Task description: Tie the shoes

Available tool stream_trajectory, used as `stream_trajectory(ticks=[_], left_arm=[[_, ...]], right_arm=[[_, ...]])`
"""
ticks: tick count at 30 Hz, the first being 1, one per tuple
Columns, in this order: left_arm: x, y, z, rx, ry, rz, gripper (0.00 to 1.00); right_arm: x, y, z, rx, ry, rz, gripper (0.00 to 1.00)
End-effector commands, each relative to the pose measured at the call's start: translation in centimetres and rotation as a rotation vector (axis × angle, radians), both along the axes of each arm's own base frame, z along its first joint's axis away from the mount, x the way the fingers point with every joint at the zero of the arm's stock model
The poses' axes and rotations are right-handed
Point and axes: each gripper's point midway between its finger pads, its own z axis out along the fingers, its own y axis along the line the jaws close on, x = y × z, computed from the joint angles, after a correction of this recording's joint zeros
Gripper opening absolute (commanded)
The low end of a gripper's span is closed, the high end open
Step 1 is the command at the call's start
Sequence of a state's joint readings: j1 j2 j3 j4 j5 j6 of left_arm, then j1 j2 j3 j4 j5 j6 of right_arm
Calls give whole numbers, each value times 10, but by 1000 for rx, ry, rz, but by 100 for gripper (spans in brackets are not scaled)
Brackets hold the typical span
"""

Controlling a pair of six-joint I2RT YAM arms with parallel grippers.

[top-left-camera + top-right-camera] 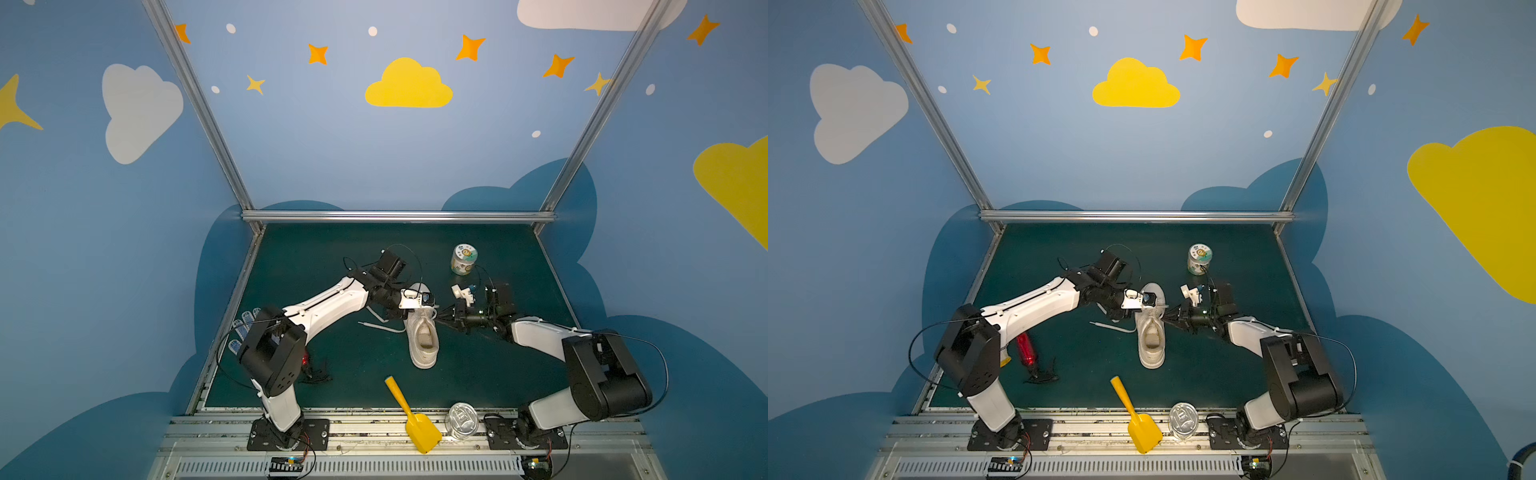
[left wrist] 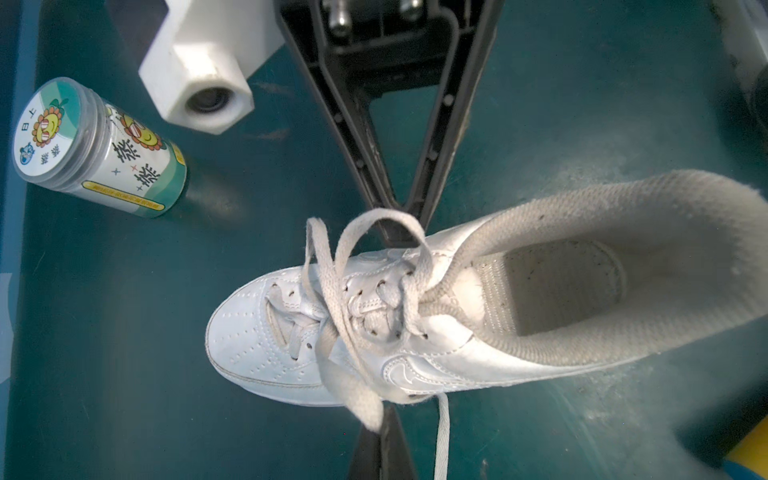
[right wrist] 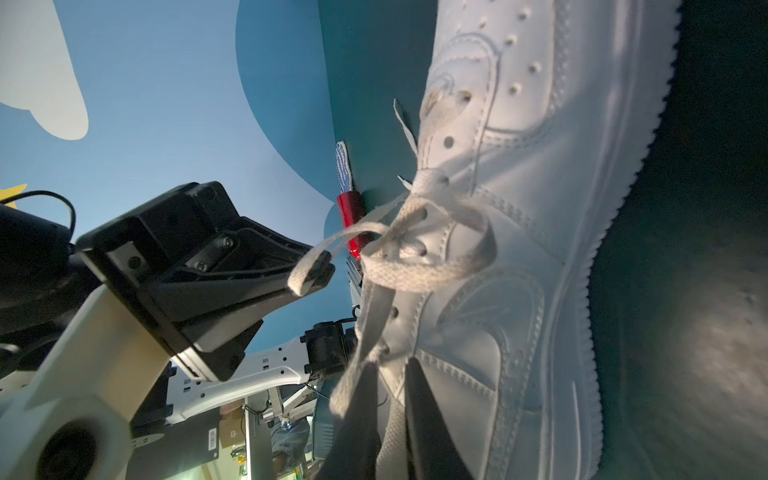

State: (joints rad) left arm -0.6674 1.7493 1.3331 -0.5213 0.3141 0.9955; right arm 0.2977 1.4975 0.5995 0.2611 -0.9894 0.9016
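The white shoe [image 1: 424, 338] [image 1: 1152, 338] lies mid-mat on its sole, toe pointing to the back wall. Its flat laces [image 2: 332, 266] cross in a loose knot over the tongue. My left gripper [image 2: 383, 422] [image 1: 401, 316] is at the shoe's left side, shut on a lace loop [image 3: 305, 276]. My right gripper [image 3: 388, 374] [image 1: 439, 319] is at the shoe's right side, its jaws closed narrowly on the other lace loop [image 2: 386, 216]. One free lace end [image 1: 380, 328] trails on the mat left of the shoe.
A labelled jar [image 1: 464, 259] [image 2: 99, 149] stands behind the right gripper. A yellow scoop [image 1: 409, 415] and a metal can [image 1: 461, 419] lie at the front edge. A dotted glove [image 1: 243, 332], a red bottle [image 1: 1027, 349] and a black tangle [image 1: 1042, 376] lie at the left.
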Motion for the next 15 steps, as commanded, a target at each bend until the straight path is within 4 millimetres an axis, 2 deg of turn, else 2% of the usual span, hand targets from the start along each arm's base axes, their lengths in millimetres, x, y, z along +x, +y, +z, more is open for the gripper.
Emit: stream_trajectory(ticks=[1,15], left_arm=[[-3,-4,13,-30,-12,-4,3],[-6,-10,5,-25,10,-7,3]], right_arm=[[0,4,3,23,-17,24,14],[5,15,6,55,-19,41,13]])
